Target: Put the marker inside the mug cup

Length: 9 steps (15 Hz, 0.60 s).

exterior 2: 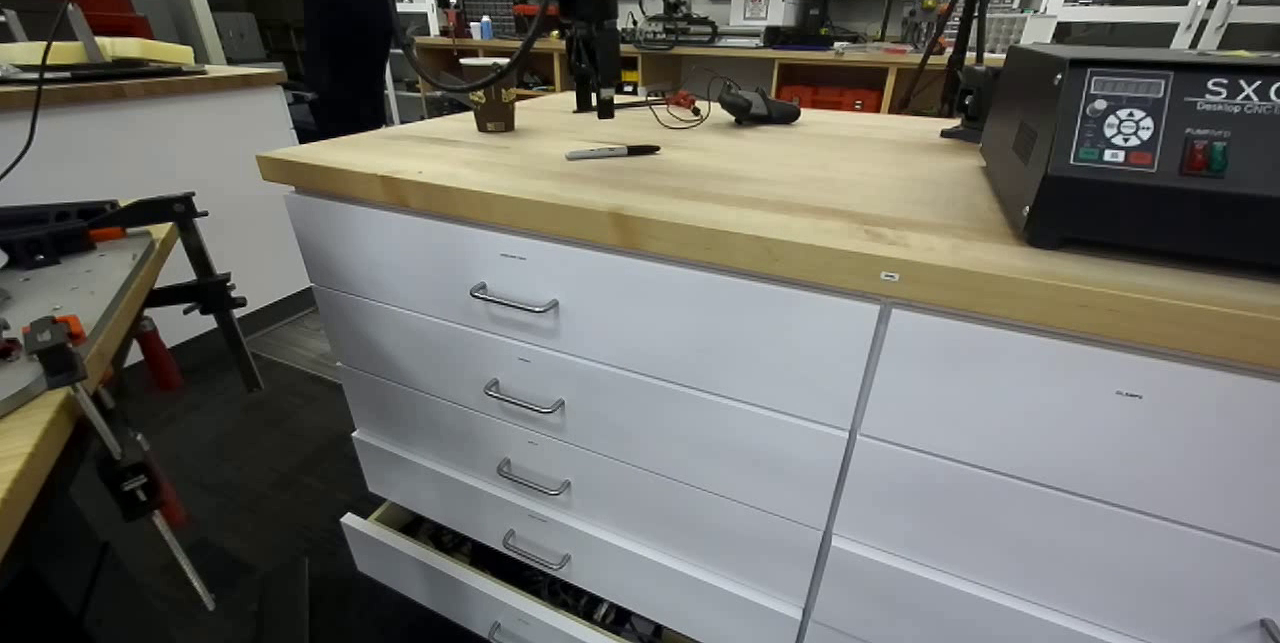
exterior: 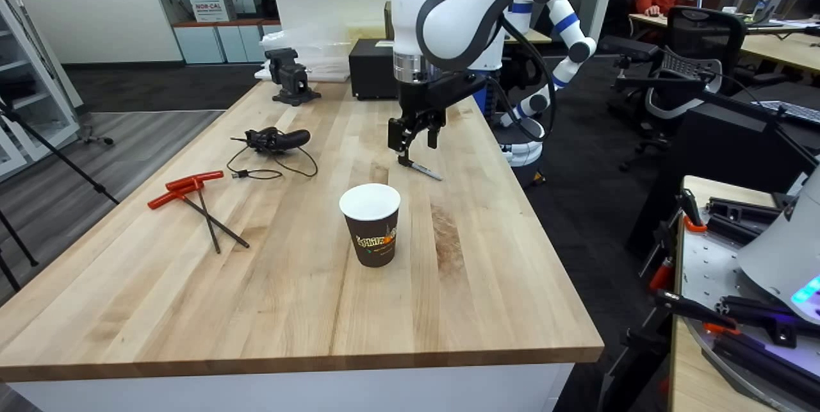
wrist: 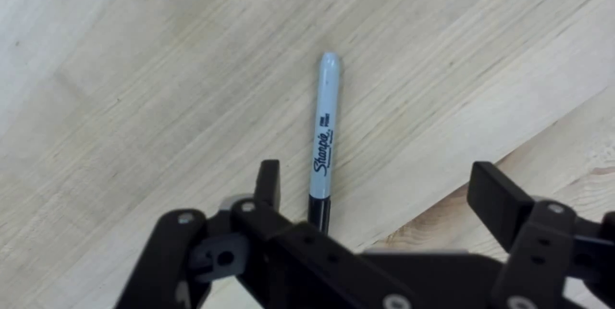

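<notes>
The marker is a grey Sharpie with a black cap, lying flat on the wooden table in both exterior views (exterior: 425,172) (exterior 2: 605,153) and in the wrist view (wrist: 325,131). The end of its cap is hidden behind a finger in the wrist view. My gripper (wrist: 376,177) is open and empty, with its fingers wide apart. The marker shows between them, nearer the left finger. The gripper shows low over the table in both exterior views (exterior: 415,143) (exterior 2: 594,109). The mug cup, white inside with a dark brown band, stands upright in both exterior views (exterior: 375,239) (exterior 2: 494,111).
Red-handled hex keys (exterior: 195,189) lie on the wooden table (exterior: 256,309). A black device with a cable (exterior: 275,140) lies behind them. A black vise (exterior: 292,79) and a black control box (exterior 2: 1140,143) stand at the table's far end from the cup.
</notes>
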Motion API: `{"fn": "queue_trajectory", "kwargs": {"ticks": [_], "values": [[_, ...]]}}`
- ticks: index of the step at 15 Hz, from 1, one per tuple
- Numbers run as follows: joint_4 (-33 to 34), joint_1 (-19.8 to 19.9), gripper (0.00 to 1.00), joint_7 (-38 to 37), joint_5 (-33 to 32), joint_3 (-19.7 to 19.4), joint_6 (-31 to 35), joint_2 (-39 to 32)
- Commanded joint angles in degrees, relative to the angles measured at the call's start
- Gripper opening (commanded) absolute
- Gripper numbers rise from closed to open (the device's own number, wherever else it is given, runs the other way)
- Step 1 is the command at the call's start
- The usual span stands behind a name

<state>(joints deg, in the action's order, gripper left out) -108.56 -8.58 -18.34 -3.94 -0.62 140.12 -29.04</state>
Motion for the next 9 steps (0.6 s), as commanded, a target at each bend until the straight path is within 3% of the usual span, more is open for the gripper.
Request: {"fn": "queue_trajectory", "kwargs": {"ticks": [1, 9], "values": [[-1.6, -1.8, 1.0, -3.2, -1.8, -2.0, 0.5, 1.0], [0.2, -1.2, 1.0, -2.0, -0.5, -2.2, -1.8, -2.2]]}}
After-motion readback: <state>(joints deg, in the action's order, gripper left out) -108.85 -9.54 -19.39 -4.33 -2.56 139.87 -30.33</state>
